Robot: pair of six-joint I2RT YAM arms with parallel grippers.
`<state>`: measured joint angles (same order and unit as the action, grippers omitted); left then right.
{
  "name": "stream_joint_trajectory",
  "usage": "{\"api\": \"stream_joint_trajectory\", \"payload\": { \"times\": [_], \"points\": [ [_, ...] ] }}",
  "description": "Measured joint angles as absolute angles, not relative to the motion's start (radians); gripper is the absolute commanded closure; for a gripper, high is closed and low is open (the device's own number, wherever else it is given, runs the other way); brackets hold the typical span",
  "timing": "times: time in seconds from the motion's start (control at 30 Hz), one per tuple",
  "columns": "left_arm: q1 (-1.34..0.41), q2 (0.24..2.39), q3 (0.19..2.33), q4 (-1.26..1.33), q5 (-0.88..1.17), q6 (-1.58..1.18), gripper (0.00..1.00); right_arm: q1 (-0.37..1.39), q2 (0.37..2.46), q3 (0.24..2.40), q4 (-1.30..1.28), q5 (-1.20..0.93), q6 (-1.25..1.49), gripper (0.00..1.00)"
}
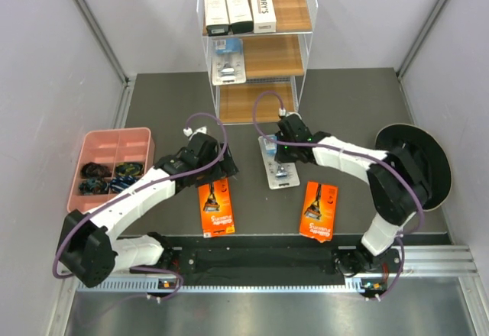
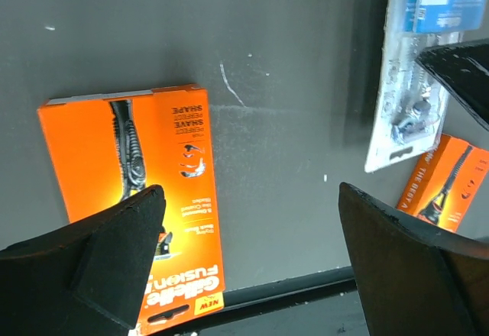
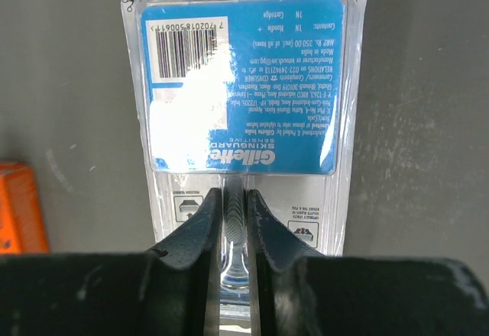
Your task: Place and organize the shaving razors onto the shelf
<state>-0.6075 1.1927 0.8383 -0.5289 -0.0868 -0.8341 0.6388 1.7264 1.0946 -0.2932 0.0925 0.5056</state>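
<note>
The shelf (image 1: 294, 8) stands at the far centre. Three white boxes (image 1: 239, 8), one marked HARRY'S (image 1: 262, 8), lie on its top tier, and a blue-clear blister pack (image 1: 228, 61) lies on the middle tier. My right gripper (image 1: 284, 149) (image 3: 234, 198) is shut on the raised razor bubble of the second blister pack (image 1: 279, 169) (image 3: 244, 84), which is held just above the dark mat. My left gripper (image 1: 218, 169) (image 2: 252, 229) is open and empty, hovering over an orange card (image 1: 216, 208) (image 2: 137, 198). A second orange card (image 1: 318, 211) (image 2: 447, 183) lies to the right.
A pink compartment tray (image 1: 114, 139) with dark small items sits at the left. A black round bin (image 1: 428, 160) stands at the right behind my right arm. Grey walls close in both sides. The mat's near edge (image 2: 306, 286) runs just below the left orange card.
</note>
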Motion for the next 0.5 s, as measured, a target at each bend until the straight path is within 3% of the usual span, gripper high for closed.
{"api": "stream_joint_trajectory", "payload": {
  "times": [0.5],
  "points": [
    [-0.607, 1.131, 0.763, -0.201, 0.178, -0.857, 0.01, 0.672, 1.359, 0.958, -0.338, -0.022, 0.472, 1.0]
  ]
}}
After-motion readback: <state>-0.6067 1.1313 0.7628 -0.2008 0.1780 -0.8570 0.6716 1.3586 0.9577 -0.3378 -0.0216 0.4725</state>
